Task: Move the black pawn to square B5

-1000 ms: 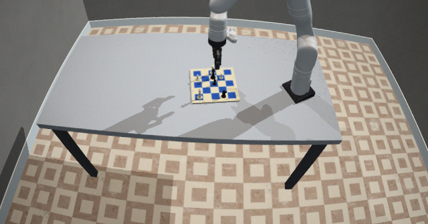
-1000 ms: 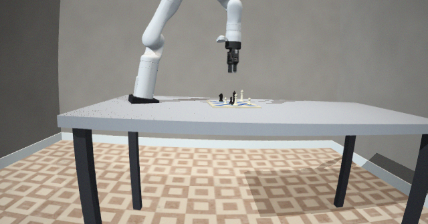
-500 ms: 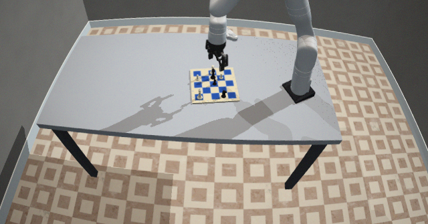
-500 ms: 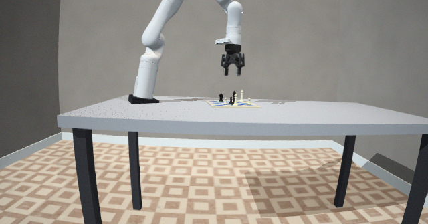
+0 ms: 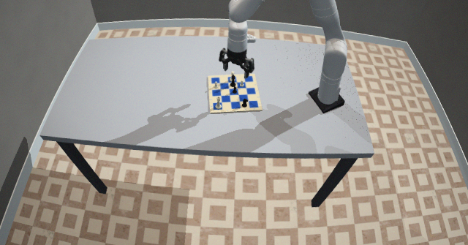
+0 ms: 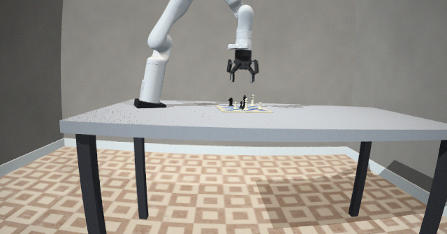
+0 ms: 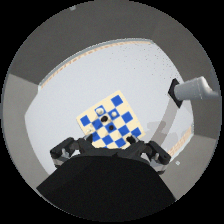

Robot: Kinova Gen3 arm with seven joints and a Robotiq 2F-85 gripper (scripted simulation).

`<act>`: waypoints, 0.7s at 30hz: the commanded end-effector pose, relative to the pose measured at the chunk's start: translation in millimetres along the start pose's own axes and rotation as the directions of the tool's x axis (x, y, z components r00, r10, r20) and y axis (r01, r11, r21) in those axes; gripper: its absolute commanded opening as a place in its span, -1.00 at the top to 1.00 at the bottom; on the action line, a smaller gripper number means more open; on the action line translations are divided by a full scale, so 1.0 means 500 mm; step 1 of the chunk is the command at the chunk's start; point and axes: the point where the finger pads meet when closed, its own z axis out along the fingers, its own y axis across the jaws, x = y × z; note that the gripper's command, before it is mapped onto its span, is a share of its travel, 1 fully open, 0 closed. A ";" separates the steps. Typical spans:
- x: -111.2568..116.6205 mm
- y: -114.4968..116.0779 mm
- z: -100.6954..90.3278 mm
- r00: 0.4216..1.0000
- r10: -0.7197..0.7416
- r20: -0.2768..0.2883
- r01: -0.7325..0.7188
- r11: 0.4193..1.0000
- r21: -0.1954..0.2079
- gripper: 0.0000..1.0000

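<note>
A small blue-and-cream chessboard (image 5: 252, 98) (image 6: 265, 110) (image 7: 120, 100) lies on the grey table, right of its middle. The black pawn (image 5: 235, 90) (image 6: 241, 105) stands upright near the board's middle, just in front of a taller black piece (image 5: 232, 80) (image 6: 244, 100). Another black piece (image 5: 244, 103) (image 6: 230, 101) stands near the front edge. Several white pieces, one of them (image 5: 218, 102), stand on other squares. My gripper (image 5: 237, 70) (image 6: 242, 79) (image 7: 111, 139) is open and empty. It hangs well above the board's far side. The square labels are too small to read.
The grey table (image 5: 128, 73) (image 6: 314, 122) carries only the board and the arm's black base (image 5: 326, 100) (image 6: 149, 103), which stands to the board's right in the top view. The white arm arches over the table's back right part.
</note>
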 end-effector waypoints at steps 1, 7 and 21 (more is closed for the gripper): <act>0.007 -0.004 0.010 0.994 -0.106 0.000 0.106 0.994 0.002 -1.00; 0.005 -0.004 0.016 0.975 -0.222 0.003 0.222 0.975 0.003 -1.00; 0.001 -0.005 0.023 0.917 -0.400 0.007 0.400 0.917 0.010 -1.00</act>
